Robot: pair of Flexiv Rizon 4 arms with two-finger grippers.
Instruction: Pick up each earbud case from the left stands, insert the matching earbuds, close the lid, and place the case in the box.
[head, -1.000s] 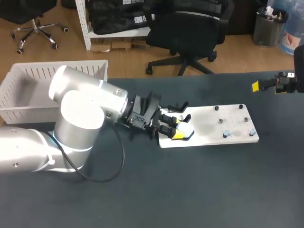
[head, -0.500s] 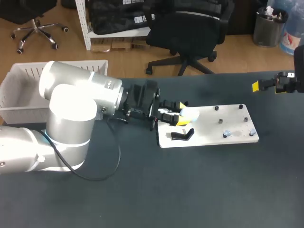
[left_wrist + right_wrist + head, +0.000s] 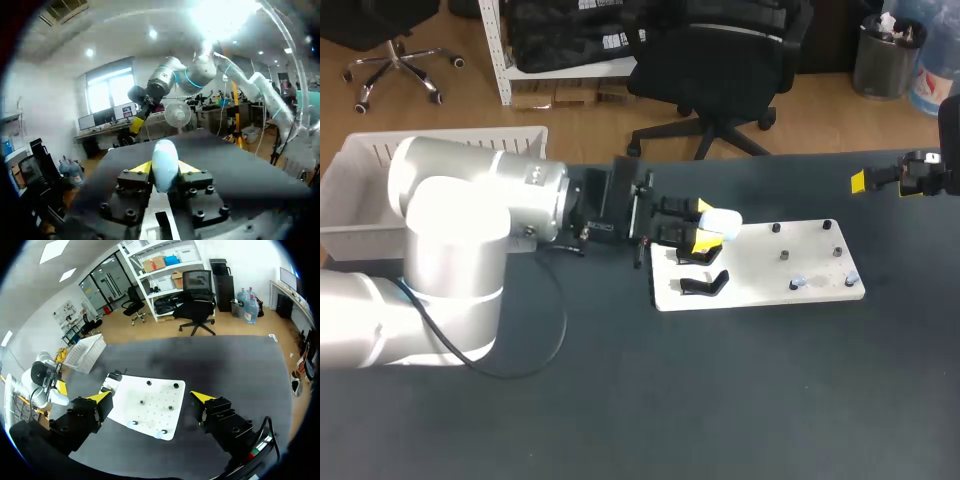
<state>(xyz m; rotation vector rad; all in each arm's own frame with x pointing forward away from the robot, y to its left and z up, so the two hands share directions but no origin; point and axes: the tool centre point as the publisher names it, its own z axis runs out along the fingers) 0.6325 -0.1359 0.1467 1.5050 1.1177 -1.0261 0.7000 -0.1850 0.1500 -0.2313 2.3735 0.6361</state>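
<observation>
A white earbud case (image 3: 721, 224) is held off the white board (image 3: 770, 262), with my left gripper (image 3: 702, 228) shut on it. In the left wrist view the case (image 3: 165, 161) stands between the yellow tips of the left gripper (image 3: 165, 169). Two black stands lie bare on the board's left end, just below the case. Small pale earbuds (image 3: 798, 282) rest near the board's right end. My right gripper (image 3: 868, 180) hangs wide open at the table's far right. In the right wrist view it (image 3: 151, 396) is beside the board (image 3: 145, 407) with nothing between its fingers.
A white slatted box (image 3: 365, 185) stands at the table's back left corner, behind my left arm (image 3: 470, 220). Several black pegs (image 3: 784, 255) stick up from the board's right half. Dark tabletop (image 3: 720, 400) stretches in front of the board.
My left gripper has lifted the white case off its black stand and drawn it up and back; the wrist has turned. The stand is now bare. The right arm has not moved.
</observation>
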